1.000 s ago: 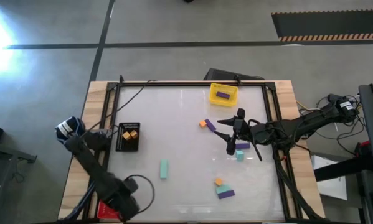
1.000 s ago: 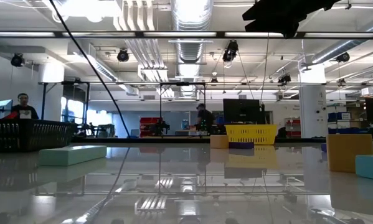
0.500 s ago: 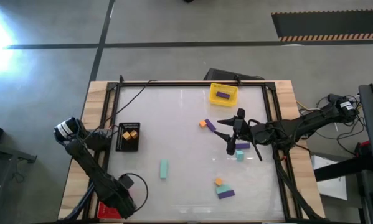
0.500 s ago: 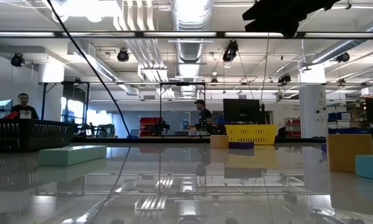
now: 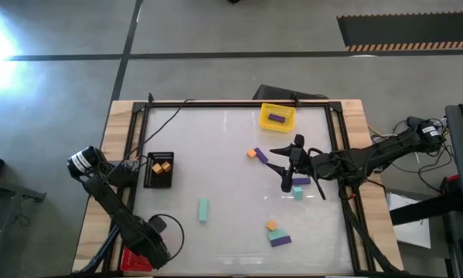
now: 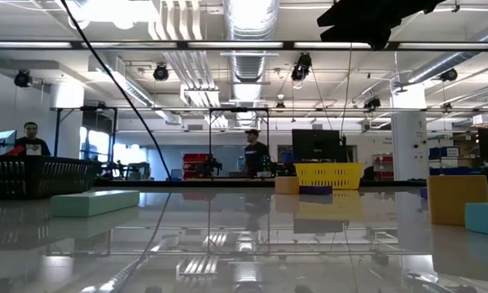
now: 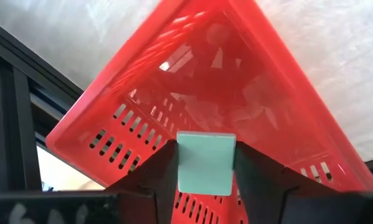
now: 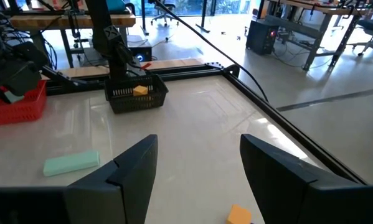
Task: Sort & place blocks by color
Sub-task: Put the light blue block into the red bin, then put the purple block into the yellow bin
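**Left claw holds a mint block over the red tray**

Your left claw [image 7: 205, 171] sits at the worktop's [image 5: 231, 147] near-left corner, directly above the red tray [image 7: 248, 81]. In the left wrist view a mint block [image 7: 205, 163] is pinched between the two fingers [image 7: 158, 174], its flat face towards the camera and the tray's slotted wall just beyond it.

Your right claw [image 5: 287, 171] hovers over the right half of the worktop with its jaws spread and nothing between them. A purple bar [image 5: 301, 181] and a mint piece [image 5: 298, 192] lie just beside it.

Elsewhere you have:
- two orange cubes [image 5: 162, 166] in the black tray [image 5: 159, 182] at the left edge
- one purple bar [image 5: 276, 118] in the yellow tray [image 5: 277, 125] at the far edge
- a loose mint bar [image 5: 204, 209] left of centre
- an orange cube [image 5: 251, 154] touching a purple bar [image 5: 260, 156] near the middle
- an orange cube [image 5: 270, 226], a mint piece [image 5: 278, 233] and a purple bar [image 5: 280, 240] clustered near the front.
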Robot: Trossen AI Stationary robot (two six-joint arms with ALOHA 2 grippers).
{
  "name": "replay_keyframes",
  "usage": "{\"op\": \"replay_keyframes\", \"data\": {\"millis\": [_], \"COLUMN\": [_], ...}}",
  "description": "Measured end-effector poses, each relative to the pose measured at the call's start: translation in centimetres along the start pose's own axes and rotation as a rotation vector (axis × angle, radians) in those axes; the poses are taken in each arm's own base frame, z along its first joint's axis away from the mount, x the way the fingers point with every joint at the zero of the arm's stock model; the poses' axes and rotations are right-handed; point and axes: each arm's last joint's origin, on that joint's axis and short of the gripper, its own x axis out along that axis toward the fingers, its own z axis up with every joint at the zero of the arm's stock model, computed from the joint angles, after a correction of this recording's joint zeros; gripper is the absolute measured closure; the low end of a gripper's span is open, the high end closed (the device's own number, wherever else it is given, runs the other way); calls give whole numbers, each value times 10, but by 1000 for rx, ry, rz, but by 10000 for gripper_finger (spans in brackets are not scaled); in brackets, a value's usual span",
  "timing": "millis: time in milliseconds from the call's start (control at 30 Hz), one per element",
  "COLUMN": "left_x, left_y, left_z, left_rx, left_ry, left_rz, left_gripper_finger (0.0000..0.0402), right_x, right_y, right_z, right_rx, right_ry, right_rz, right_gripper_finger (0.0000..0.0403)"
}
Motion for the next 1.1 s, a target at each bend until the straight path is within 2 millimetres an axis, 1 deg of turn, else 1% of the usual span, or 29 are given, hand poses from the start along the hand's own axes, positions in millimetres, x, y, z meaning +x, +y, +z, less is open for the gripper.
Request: {"op": "replay_keyframes", "data": {"millis": [233,400,567,633,733,800,900,1033,1100], "left_x": [-1,-9,-35,-47,-65,-77,-96,-116,-124], "left_y": [0,-2,-5,-4,1,6,16,26,31], "left_z": [0,-1,8,16,34,48,69,90,99], "left_rx": [31,81,222,275,321,342,415,548,605], "left_ry": [13,100,114,107,66,-23,-252,-571,-698], "left_rz": [-2,-26,-131,-178,-249,-288,-313,-264,-220], "left_gripper_finger": [219,208,208,208,208,208,208,208,208], "right_x": [0,0,0,0,0,0,1,4,6], "right_y": [0,0,0,0,0,0,0,2,3], "right_z": [0,0,0,0,0,0,-1,-3,-5], "right_rx": [0,0,13,16,16,16,16,27,37], "right_ry": [0,0,0,0,0,0,3,17,26], "right_rz": [0,0,0,0,0,0,-1,-2,-4], "right_gripper_finger": [184,184,184,184,184,184,184,184,184]}}
